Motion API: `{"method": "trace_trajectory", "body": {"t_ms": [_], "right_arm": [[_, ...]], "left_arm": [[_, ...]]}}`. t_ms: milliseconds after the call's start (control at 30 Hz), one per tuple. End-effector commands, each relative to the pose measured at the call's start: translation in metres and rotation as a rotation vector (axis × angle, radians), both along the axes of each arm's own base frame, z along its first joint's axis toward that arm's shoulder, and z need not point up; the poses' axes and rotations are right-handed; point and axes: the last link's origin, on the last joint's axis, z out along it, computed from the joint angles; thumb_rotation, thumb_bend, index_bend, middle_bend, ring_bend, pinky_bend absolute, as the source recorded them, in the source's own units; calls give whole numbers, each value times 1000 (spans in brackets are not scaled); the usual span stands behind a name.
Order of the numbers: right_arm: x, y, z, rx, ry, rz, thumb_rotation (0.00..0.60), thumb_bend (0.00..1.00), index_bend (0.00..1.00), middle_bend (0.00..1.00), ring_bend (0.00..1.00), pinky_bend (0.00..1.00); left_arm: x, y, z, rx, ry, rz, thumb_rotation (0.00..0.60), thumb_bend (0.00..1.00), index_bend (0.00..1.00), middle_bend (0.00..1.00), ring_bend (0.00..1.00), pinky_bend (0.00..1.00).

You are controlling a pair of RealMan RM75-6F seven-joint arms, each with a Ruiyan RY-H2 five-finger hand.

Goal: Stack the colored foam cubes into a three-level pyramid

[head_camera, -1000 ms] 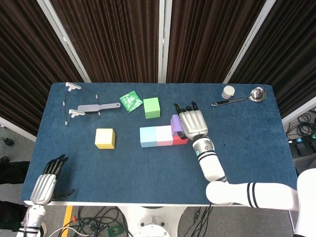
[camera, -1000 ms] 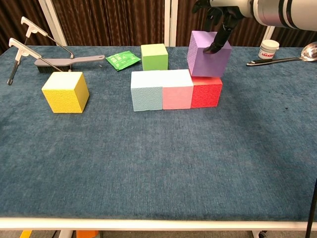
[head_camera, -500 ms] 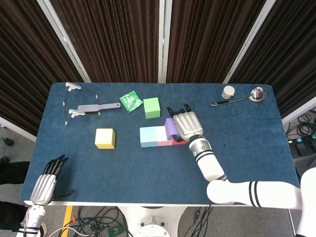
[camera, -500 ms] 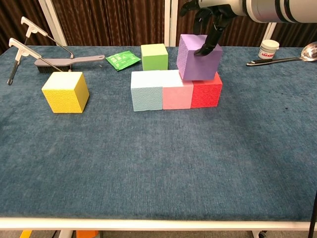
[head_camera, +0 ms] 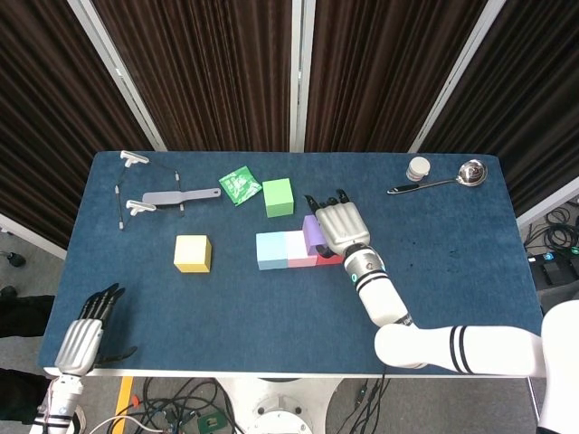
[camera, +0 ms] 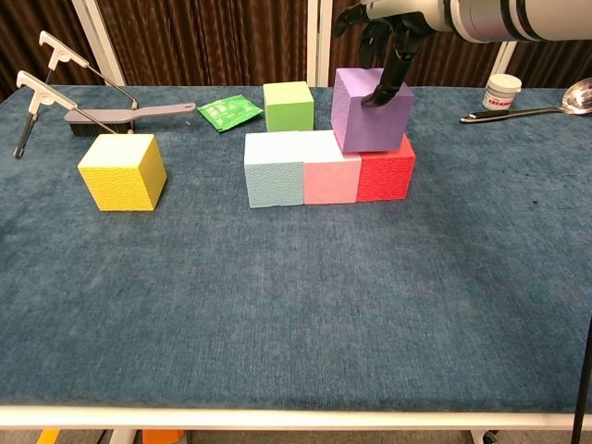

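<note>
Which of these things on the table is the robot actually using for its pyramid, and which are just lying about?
Part of the job:
purple cube, held by the right hand
light blue cube
pink cube
red cube
green cube
yellow cube

Just lying about:
green packet
ladle
small jar
grey hand tool

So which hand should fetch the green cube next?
Probably the right hand: it's at the purple cube, beside the green cube. The left hand is over the table's near-left corner, far away.
</note>
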Motion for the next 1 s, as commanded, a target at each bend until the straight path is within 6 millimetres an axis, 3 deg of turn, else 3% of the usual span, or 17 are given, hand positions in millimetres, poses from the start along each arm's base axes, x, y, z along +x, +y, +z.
{"method": "trace_trajectory", "body": {"t_ms": [33,1000], "right_arm": [[1,0,0,2,1,0,600,247,0,701,171,0],[5,-2,-6,16,16,2,600,234,0,687,172,0]], "left_arm": [[0,0,0,0,0,-1,600,11,55,14,0,0],[-3,-2,1,3,-5,6,600,11,55,14,0,0]]}}
